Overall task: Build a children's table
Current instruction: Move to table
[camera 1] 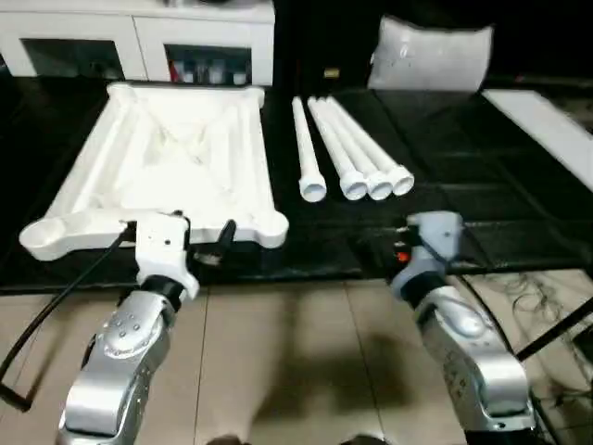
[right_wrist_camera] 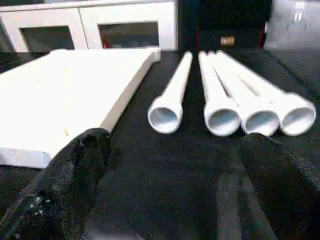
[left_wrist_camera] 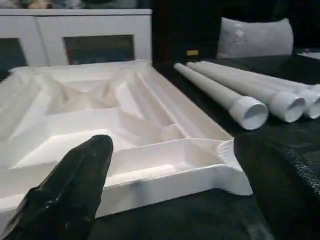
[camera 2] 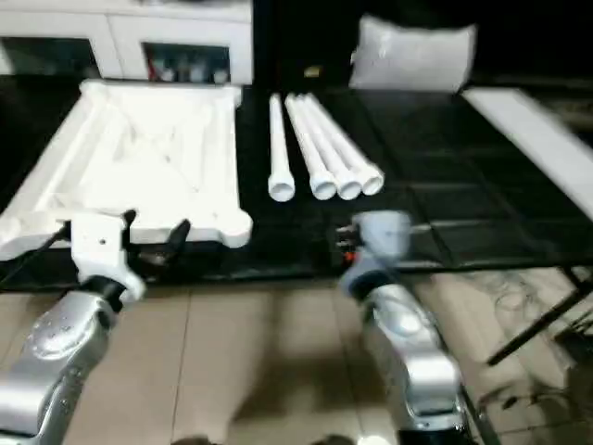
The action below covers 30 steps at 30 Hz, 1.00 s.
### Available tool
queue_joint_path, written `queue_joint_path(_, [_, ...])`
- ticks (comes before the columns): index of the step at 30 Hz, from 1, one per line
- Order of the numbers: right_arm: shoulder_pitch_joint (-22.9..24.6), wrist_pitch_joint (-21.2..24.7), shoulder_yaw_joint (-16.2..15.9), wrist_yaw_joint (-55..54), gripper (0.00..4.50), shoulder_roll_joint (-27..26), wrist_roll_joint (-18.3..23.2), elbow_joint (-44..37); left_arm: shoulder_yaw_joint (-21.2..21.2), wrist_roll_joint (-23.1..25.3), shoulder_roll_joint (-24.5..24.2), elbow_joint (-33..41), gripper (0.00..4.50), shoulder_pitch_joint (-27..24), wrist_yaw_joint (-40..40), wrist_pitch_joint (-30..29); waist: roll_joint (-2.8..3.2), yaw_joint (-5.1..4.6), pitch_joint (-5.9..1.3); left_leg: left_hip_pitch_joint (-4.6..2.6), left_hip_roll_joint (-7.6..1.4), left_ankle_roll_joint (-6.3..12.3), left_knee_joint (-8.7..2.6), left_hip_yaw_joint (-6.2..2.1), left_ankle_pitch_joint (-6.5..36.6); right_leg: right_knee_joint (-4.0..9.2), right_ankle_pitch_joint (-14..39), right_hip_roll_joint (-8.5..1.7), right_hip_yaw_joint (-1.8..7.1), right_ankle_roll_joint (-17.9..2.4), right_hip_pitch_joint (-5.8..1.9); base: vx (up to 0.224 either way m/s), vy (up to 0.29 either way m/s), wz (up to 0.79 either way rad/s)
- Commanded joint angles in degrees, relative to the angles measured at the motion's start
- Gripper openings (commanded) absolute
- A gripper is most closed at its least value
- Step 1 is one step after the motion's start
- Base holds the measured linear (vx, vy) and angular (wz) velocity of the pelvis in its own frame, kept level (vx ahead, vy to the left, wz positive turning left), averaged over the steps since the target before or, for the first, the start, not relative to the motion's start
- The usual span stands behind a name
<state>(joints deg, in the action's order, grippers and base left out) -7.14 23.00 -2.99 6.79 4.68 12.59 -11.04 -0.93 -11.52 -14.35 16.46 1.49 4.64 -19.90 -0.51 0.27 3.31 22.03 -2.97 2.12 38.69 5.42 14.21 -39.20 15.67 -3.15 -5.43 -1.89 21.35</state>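
From my remote station: the white table top (camera 1: 167,167) lies upside down at the left of the black surface (camera 1: 482,213), ribbed underside up, its near edge running left to right with round corner sockets at each end. My left gripper (camera 1: 178,230) hangs just before that near edge, jaws spread wide with nothing between them. To the right, four white legs (camera 1: 352,153) lie side by side, long axes running away from me, wide open ends toward me; three touch, the leftmost lies slightly apart. My right gripper (right_wrist_camera: 170,175) sits at the surface's near edge, facing those open ends, jaws wide and empty. A white cabinet (camera 1: 139,37) stands behind.
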Motion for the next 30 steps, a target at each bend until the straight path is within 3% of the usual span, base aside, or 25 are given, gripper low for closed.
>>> queue_joint_path(1, [-0.73,1.61,2.32,-1.27,4.50,-0.34,0.25,0.61,-0.95,0.29,0.54,-0.35,4.44,0.39,0.61,-1.18,0.25,0.57,-2.89,-1.85,-9.16,-1.29,-9.69,-5.62,22.22,3.68,0.32,-5.88,4.23,-2.09,-1.23,-0.092,0.082,0.02])
queue_joint_path(2, [-1.14,2.61,2.72,-1.31,4.50,-0.57,0.58,0.83,-1.13,0.45,0.48,-0.28,4.44,0.40,0.68,-1.38,-0.45,1.23,-1.75,-2.55,-7.87,-8.01,-6.68,-3.80,31.95,7.83,18.92,-9.46,6.75,-5.82,1.00,-0.076,0.073,0.07])
queue_joint_path(4, [-1.26,1.43,2.17,0.61,4.50,-0.48,0.93,1.10,-0.94,0.12,0.84,-0.16,4.44,0.26,0.60,-0.81,0.63,1.53,-1.51,-1.92,-9.24,-7.40,-5.52,-5.04,27.31,10.22,34.68,-11.56,6.69,-5.64,-0.70,-0.061,0.073,0.00])
queue_joint_path(7, [-0.71,-1.52,-0.21,1.33,4.50,0.53,-1.40,1.78,-0.45,0.32,1.46,-0.35,4.44,0.50,0.08,-0.73,2.35,0.82,-1.25,-3.27,-9.31,-14.22,-10.60,-5.45,51.83,7.77,25.17,-5.54,3.01,-1.63,-0.95,-0.069,0.079,-0.07])
queue_joint_path(9, [-0.59,-1.94,-0.44,1.11,4.50,0.63,-1.78,1.90,-0.48,0.63,1.64,-0.46,4.44,0.70,0.24,-0.79,2.77,0.39,-0.88,-2.89,-8.89,-14.20,-13.95,-4.25,58.48,5.56,21.13,-3.04,0.66,-1.15,-2.93,-0.032,0.062,0.01])
queue_joint_path(10, [-0.57,-1.97,-0.35,1.09,4.50,0.49,-1.55,1.83,-0.67,0.90,1.64,-0.60,4.44,1.00,0.47,-0.91,3.19,1.35,-0.68,-1.72,-8.91,-13.20,-17.12,-2.81,61.74,0.08,14.58,-1.14,-0.50,-0.42,-5.25,-0.028,0.059,0.00])
queue_joint_path(11, [-0.59,-1.94,-0.28,1.13,4.50,0.41,-1.41,1.80,-0.84,1.01,1.54,-0.74,4.44,1.19,0.73,-0.82,2.39,1.93,-0.92,-0.79,-9.12,-10.78,-18.15,-2.00,61.22,-2.31,11.62,-0.63,-0.37,0.75,-6.84,0.000,0.000,0.00])
queue_joint_path(12, [-0.64,-1.91,-0.17,1.38,4.50,0.31,-1.44,1.77,-1.02,1.01,1.50,-0.92,4.44,1.38,0.94,-0.81,2.37,4.58,-0.88,-1.81,-8.14,-7.62,-17.03,1.47,56.70,-1.73,13.43,-0.96,0.81,0.27,-5.58,0.000,0.000,0.00])
queue_joint_path(13, [-0.68,-1.82,-0.06,1.56,4.50,0.30,-1.47,1.75,-1.16,1.07,1.51,-1.07,4.44,1.50,0.99,-0.74,0.30,2.82,-1.69,-4.62,-7.90,-5.69,-14.70,1.67,50.95,2.04,21.79,-3.05,3.02,-0.62,-4.73,0.032,-0.056,0.21])
queue_joint_path(14, [-0.74,-1.73,0.03,1.76,4.50,0.36,-1.72,1.74,-1.24,1.07,1.59,-1.19,4.44,1.56,0.99,-0.64,-1.25,2.54,-0.95,-6.19,-4.59,-2.92,4.08,-0.35,22.63,16.13,51.59,-14.84,8.55,-6.26,-2.94,0.152,-0.076,0.13])
queue_joint_path(15, [-0.83,-1.74,0.07,1.86,4.50,0.61,-1.96,1.72,-1.25,1.03,1.78,-1.41,4.44,1.55,0.94,-0.47,-0.10,3.41,0.17,-2.56,-4.00,-0.43,6.72,-1.77,9.77,18.16,57.60,-16.89,11.92,-7.67,-5.00,0.152,-0.076,0.13])
queue_joint_path(16, [-0.91,-1.98,0.16,1.92,4.50,0.82,-2.00,1.86,-1.28,1.06,2.01,-1.66,4.44,1.47,0.96,-0.40,-0.71,3.78,0.42,3.01,-4.11,-1.79,8.22,-3.36,4.26,15.08,57.35,-15.21,10.17,-7.40,-10.37,0.180,-0.021,-0.11])
queue_joint_path(17, [-0.96,-2.16,0.21,1.94,4.50,0.96,-1.98,1.97,-1.30,1.09,2.16,-1.81,4.44,1.41,0.99,-0.38,-0.48,4.67,0.10,1.03,-5.64,-2.26,3.77,-2.94,6.91,14.08,48.77,-11.80,8.55,-9.89,-10.34,0.126,0.043,-0.01])
queue_joint_path(18, [-0.95,-2.44,0.29,2.00,4.50,1.08,-1.98,2.15,-1.47,1.24,2.25,-1.84,4.44,1.35,1.11,-0.35,0.56,5.22,-1.35,-1.83,-5.78,-1.29,-2.97,-1.14,8.30,11.80,35.60,-5.48,5.13,-12.18,-10.31,0.126,0.043,-0.01])
queue_joint_path(19, [-0.95,-2.45,0.30,2.00,4.50,1.09,-1.98,2.16,-1.47,1.25,2.26,-1.84,4.44,1.35,1.11,-0.35,1.09,4.46,-1.92,-3.62,-6.40,-1.60,-5.80,-0.93,8.13,10.68,28.85,-2.96,3.03,-11.49,-9.65,0.097,0.065,0.27])
queue_joint_path(20, [-0.83,-2.62,0.35,2.03,4.50,1.25,-2.06,2.21,-1.94,1.58,2.16,-1.70,4.44,1.29,1.54,-0.23,3.14,2.04,-3.12,-11.34,-11.52,4.74,-10.03,-6.78,12.30,2.95,16.32,0.93,1.40,-7.72,-2.81,0.138,0.046,0.18])
queue_joint_path(21, [-0.74,-2.66,0.38,2.06,4.50,1.26,-2.06,2.19,-2.08,1.64,2.17,-1.60,4.44,1.25,1.68,-0.22,3.60,0.00,-4.75,-13.53,-12.78,12.40,-9.25,-10.74,7.35,-2.43,9.29,0.62,0.99,-0.63,0.80,0.231,0.081,0.25])
queue_joint_path(22, [-0.69,-2.66,0.40,2.09,4.50,1.26,-2.05,2.16,-2.11,1.70,2.23,-1.55,4.44,1.21,1.80,-0.21,3.15,-0.02,-4.49,-13.44,-12.88,16.63,-7.77,-9.12,1.48,-3.75,5.18,-0.44,1.53,3.74,4.08,0.169,0.043,0.10])
queue_joint_path(23, [-0.63,-2.67,0.34,2.16,4.50,1.45,-2.18,2.10,-2.25,1.74,2.37,-1.49,4.44,1.11,1.98,-0.29,2.91,-0.21,-4.28,-12.70,-12.89,18.33,-7.94,-8.68,-1.85,-4.23,3.64,-0.71,1.58,5.26,4.69,0.176,0.049,0.08])
queue_joint_path(24, [-0.65,-2.65,0.32,2.17,4.50,1.51,-2.23,2.07,-2.32,1.75,2.37,-1.49,4.44,1.12,2.08,-0.32,2.19,0.26,-3.48,-10.23,-12.21,18.99,-9.49,-5.64,-3.81,-4.72,-0.15,-0.63,1.36,6.12,5.11,0.160,0.013,0.04])
queue_joint_path(25, [-0.64,-2.66,0.34,2.21,4.50,1.58,-2.27,2.04,-2.44,1.78,2.38,-1.48,4.44,1.10,2.18,-0.30,1.46,0.20,-3.62,-10.16,-11.94,19.08,-9.71,-4.59,-3.49,-3.81,-2.56,-0.99,1.62,5.30,5.42,0.160,0.013,0.04])
queue_joint_path(26, [-0.59,-2.68,0.38,2.26,4.50,1.57,-2.25,1.97,-2.59,1.89,2.32,-1.45,4.44,1.09,2.29,-0.29,-0.08,0.28,-2.98,-8.70,-9.37,17.28,-10.20,-1.92,-0.85,0.31,-7.67,-1.83,2.53,1.55,4.14,0.163,-0.015,0.01])
queue_joint_path(27, [-0.48,-2.69,0.46,2.37,4.50,1.54,-2.21,1.91,-2.87,2.10,2.24,-1.43,4.44,1.07,2.41,-0.30,-3.54,0.98,-3.81,-6.40,-4.16,12.40,-7.33,0.67,7.54,5.51,-4.50,-3.81,6.95,-0.35,-1.42,0.165,-0.081,0.08])
queue_joint_path(28, [-0.48,-2.69,0.46,2.37,4.50,1.54,-2.21,1.91,-2.87,2.10,2.24,-1.43,4.44,1.07,2.41,-0.30,-3.96,3.97,-3.00,-5.33,-0.29,6.72,0.74,1.67,11.46,12.58,24.29,-9.99,13.57,-4.85,-4.38,0.165,-0.081,0.08])
queue_joint_path(30, [-0.17,-2.76,0.51,3.01,4.50,1.86,-2.17,1.83,-3.67,2.61,2.19,-1.47,4.44,0.99,2.60,-0.42,-3.79,4.72,-3.56,-0.97,-2.30,0.39,3.66,-1.05,3.80,10.82,27.62,-10.45,14.00,-13.70,-8.45,0.174,-0.054,0.02])
